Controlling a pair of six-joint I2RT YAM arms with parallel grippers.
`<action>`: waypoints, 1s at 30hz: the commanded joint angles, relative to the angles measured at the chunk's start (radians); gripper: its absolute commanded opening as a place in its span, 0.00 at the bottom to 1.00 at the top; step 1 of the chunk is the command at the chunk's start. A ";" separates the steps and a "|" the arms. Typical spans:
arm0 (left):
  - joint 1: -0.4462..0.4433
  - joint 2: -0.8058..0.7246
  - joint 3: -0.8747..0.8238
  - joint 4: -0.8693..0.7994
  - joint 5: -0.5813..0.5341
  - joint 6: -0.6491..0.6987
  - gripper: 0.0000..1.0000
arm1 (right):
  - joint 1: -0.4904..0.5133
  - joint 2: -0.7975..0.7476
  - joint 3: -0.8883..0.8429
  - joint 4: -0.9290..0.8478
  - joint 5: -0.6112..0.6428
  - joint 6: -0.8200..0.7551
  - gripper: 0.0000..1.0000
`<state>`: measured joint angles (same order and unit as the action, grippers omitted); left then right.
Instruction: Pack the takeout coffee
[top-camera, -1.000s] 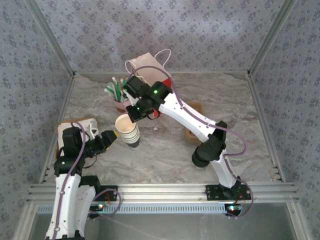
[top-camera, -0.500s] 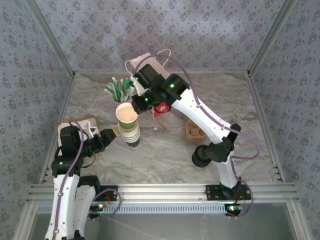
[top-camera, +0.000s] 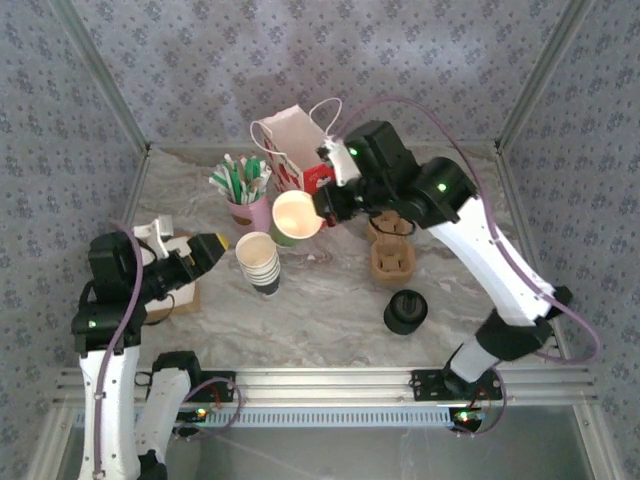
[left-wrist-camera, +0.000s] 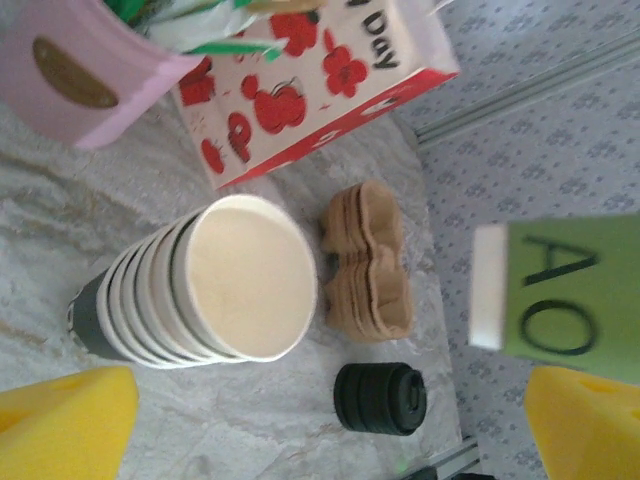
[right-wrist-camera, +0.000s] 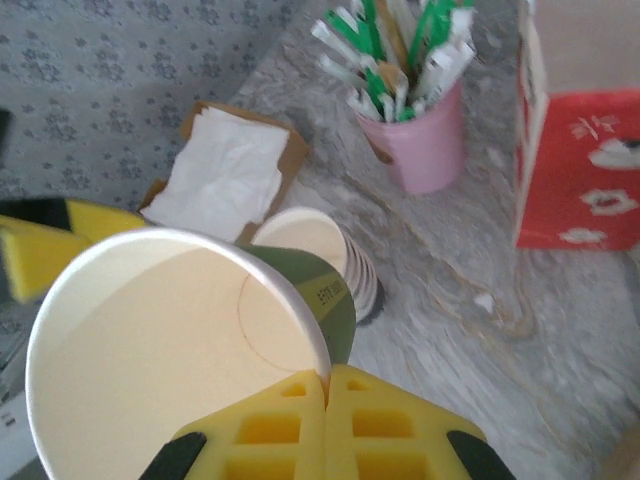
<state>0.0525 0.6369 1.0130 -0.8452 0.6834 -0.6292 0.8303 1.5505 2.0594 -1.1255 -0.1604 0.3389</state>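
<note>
The takeout coffee is a green-sided paper cup, open-topped and tilted, hanging in the air beside the paper bag. My right gripper is shut on its rim; in the right wrist view the yellow pads pinch the white rim of the cup. In the left wrist view the same cup shows at the right. My left gripper stands open just left of the stack of white cups, its fingers wide apart with nothing between them.
A pile of black lids lies front right of the stack. Brown cup carriers sit behind it. The red-flowered paper bag and a pink cup of straws stand at the back. A napkin box is at the left.
My right gripper lifted the green cup off the stack and carried it up and to the right. My left gripper opened wide and rose nearly straight up.
</note>
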 joint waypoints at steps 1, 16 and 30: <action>-0.001 0.050 0.078 -0.064 -0.003 0.046 0.99 | -0.030 -0.096 -0.157 0.061 -0.028 -0.014 0.02; -0.713 0.417 0.367 -0.010 -0.556 0.052 0.99 | -0.099 -0.351 -0.854 0.296 -0.055 0.049 0.02; -0.930 0.451 0.252 0.121 -0.637 0.016 1.00 | -0.004 -0.240 -1.061 0.489 -0.021 0.126 0.03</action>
<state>-0.8673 1.1271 1.2938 -0.7563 0.0830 -0.5991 0.8032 1.2816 1.0119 -0.6895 -0.2066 0.4381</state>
